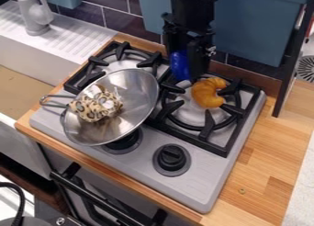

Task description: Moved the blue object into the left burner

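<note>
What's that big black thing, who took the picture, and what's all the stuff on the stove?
The big black thing is a robot arm. Its jaws hold a smooth blue object. A camera looking down at a slant took the picture.

Below is a silver stove with black grates. On the left sits a tilted, round metal pan with a leopard-spotted cloth inside. On the right lies a curved golden-brown thing, maybe a toy croissant.

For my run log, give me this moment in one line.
Claw: holding blue object over stove's rear | right burner: croissant | left burner: partly under tilted pan, patterned cloth inside | placement: not done
</note>
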`<state>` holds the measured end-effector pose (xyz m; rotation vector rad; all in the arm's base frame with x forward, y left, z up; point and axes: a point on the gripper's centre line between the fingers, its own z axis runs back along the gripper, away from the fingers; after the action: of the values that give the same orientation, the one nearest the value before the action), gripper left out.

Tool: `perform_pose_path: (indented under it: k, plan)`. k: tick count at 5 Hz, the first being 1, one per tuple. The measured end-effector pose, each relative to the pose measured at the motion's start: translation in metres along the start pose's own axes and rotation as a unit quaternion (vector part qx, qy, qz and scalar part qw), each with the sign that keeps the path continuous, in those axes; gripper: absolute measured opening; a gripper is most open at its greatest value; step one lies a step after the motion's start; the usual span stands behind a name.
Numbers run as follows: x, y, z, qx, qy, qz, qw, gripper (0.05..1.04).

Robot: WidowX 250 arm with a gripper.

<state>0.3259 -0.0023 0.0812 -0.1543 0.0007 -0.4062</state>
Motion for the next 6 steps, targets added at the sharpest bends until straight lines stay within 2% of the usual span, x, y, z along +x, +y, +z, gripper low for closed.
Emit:
perform_pose_path:
  k: [2, 5, 6]
  plan:
    - [-0.012, 0.031, 0.008, 0.017, -0.015, 0.046, 0.9987, 0.785]
    - [-0.042, 0.09, 0.015, 0.066, -0.082, 0.106, 0.9888, 0.785]
    - [-0.05, 0.105, 0.013, 0.08, -0.086, 0.124, 0.9854, 0.785]
